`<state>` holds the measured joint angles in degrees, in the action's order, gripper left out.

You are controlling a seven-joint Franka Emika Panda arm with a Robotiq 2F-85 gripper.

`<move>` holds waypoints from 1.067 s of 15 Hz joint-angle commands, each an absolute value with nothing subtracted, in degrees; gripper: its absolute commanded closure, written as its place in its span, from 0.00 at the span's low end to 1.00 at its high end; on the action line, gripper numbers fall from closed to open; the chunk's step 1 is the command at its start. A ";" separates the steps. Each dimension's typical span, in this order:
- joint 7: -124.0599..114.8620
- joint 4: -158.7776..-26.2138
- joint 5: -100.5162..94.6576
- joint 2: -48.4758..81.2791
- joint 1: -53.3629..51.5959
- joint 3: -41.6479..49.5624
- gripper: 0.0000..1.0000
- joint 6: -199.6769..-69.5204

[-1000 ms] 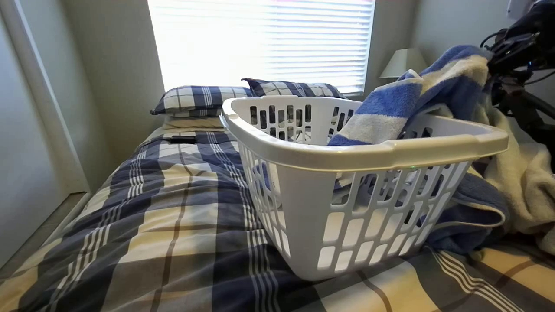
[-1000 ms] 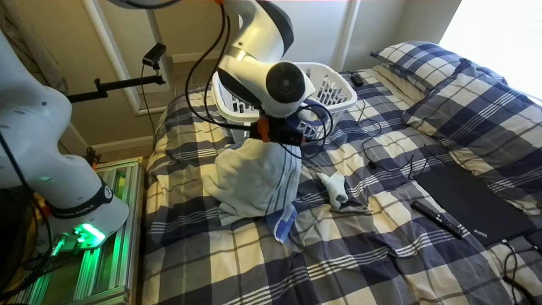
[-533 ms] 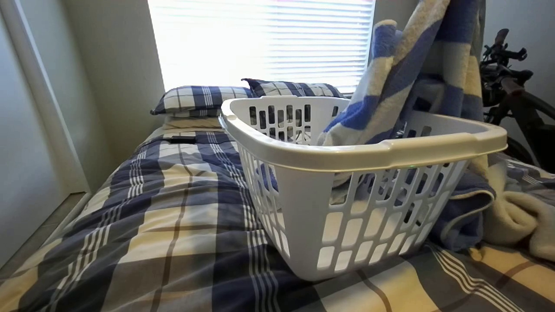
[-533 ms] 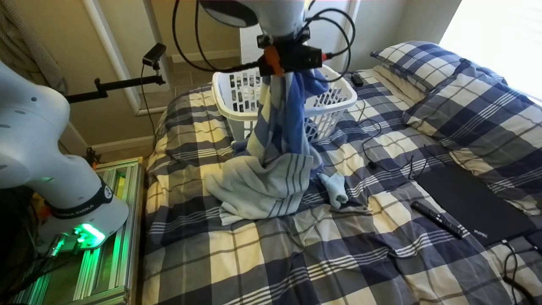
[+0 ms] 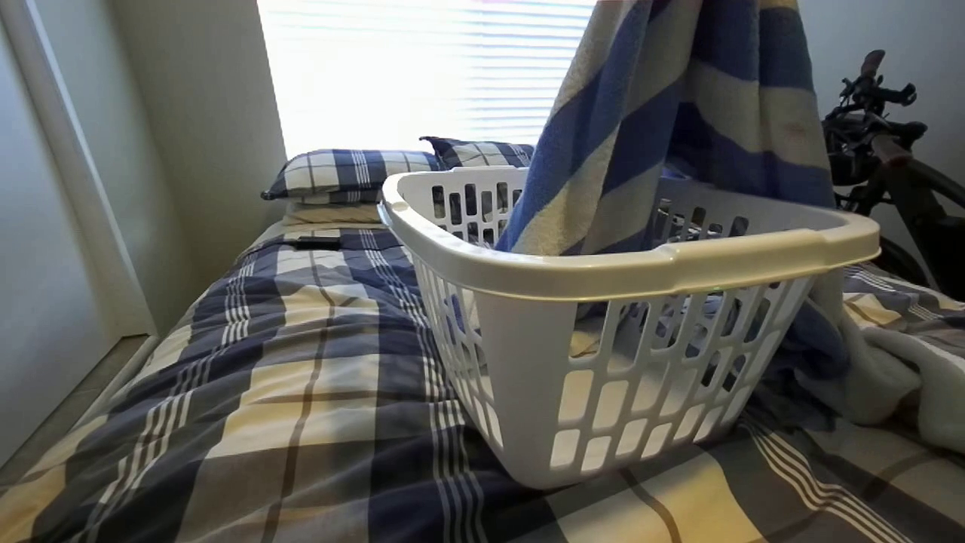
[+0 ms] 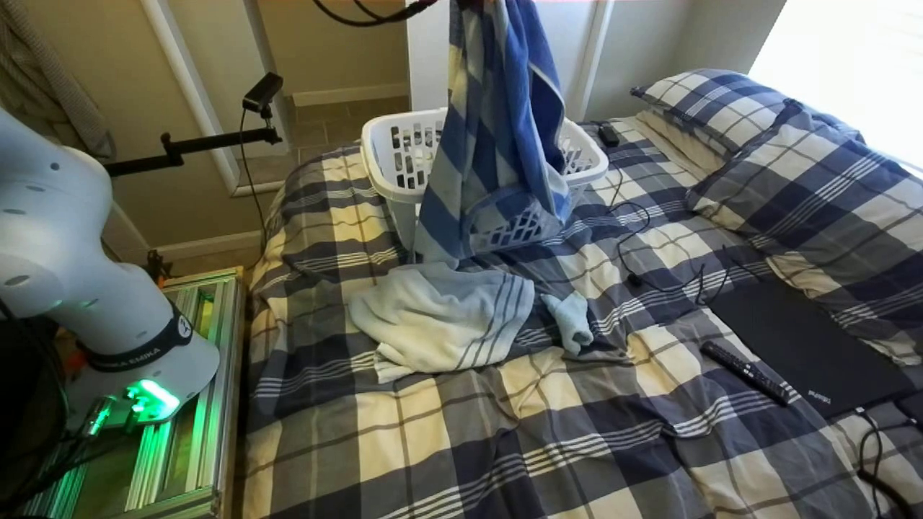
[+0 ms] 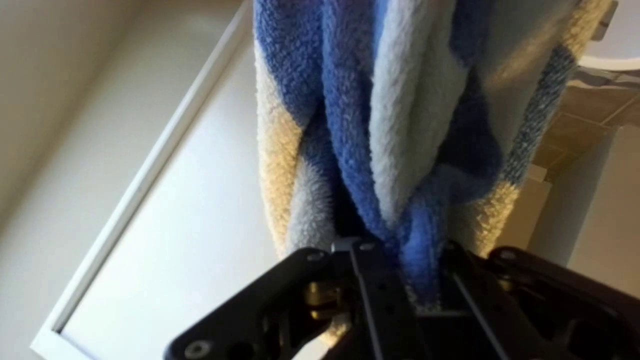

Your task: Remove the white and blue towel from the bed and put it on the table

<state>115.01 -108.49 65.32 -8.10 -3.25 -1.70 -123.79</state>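
The blue and white striped towel (image 6: 490,144) hangs in long folds from above the top edge of both exterior views (image 5: 641,121). Its lower part hangs against the white basket (image 5: 603,275), which also shows in an exterior view (image 6: 393,191). I cannot tell how much hangs inside it. In the wrist view my gripper (image 7: 405,250) is shut on the bunched towel (image 7: 400,100), with cloth squeezed between the fingers (image 7: 372,280). The gripper is out of view above in both exterior views. The bed (image 6: 404,432) has a plaid cover. I see no table for certain.
A white-grey striped cloth (image 6: 440,317) and a small pale cloth (image 6: 571,321) lie on the bed. A remote (image 6: 743,373), a black laptop (image 6: 800,346) and cables lie near the plaid pillows (image 6: 807,187). A camera arm (image 6: 202,144) stands beside the bed.
The gripper has risen out of both exterior views, lifting the towel with it. The towel has left the white-grey cloth and hangs by the basket, further left in the low view.
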 commanded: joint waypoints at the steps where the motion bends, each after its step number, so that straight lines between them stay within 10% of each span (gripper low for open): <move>1: 114.13 -108.00 65.20 -7.66 -3.62 -1.97 0.84 -122.96; 16: 126.80 -101.35 61.75 8.28 -7.96 -7.52 0.96 -128.40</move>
